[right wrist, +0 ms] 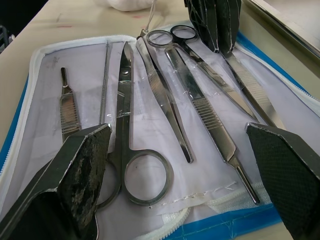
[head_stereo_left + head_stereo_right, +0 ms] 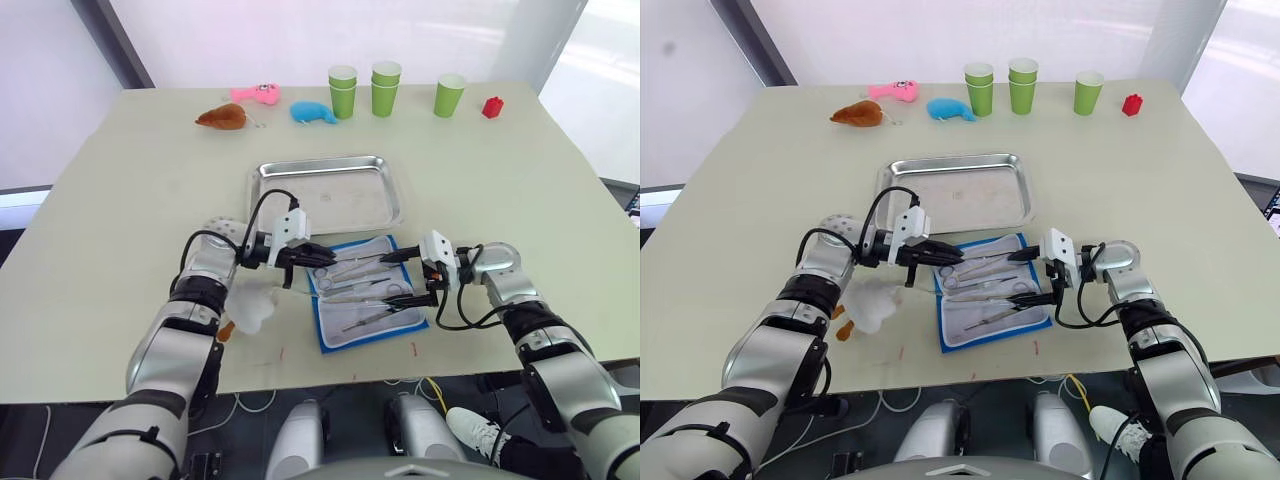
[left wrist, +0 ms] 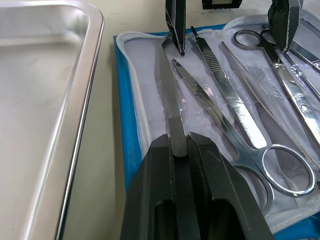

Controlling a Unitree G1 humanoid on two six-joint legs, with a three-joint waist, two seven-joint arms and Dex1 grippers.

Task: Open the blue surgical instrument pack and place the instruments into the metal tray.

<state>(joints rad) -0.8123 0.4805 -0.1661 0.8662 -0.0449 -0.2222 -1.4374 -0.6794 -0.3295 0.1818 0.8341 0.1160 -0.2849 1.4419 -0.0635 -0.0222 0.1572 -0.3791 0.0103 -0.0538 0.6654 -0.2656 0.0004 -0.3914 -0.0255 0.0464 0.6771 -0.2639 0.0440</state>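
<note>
A large pale beige table [image 2: 120,200] carries everything. Near its middle lies the shallow rectangular shiny steel tray [image 2: 327,192] with a rolled rim, its inside bare. Just on the near side of the tray, almost touching its rim, the flat blue fabric instrument pack [image 2: 366,292] lies opened out, whitish-grey lining up, with a blue border round it. In its clear sleeves rest the thin silver instruments [image 1: 150,95]: two ring-handled scissors, several straight tweezers, a slim probe and a short flat handle.

The left gripper [image 2: 305,254] reaches in from the left over the pack's far left corner; in the left wrist view its two black fingers [image 3: 156,175] are pinched on the end of a flat silver tweezer [image 3: 170,95] that lies along the pack's edge beside the tray. The right gripper [image 2: 417,275] hovers over the pack's right side, its black fingers [image 1: 82,165] spread wide, holding nothing.

A white crumpled soft object [image 2: 250,305] sits just left of the pack. Along the far edge stand five green paper cups [image 2: 386,88], with a small red block [image 2: 492,107] to their right and, to their left, a blue plush toy [image 2: 314,113], a pink toy [image 2: 255,94] and a brown toy [image 2: 222,117].
</note>
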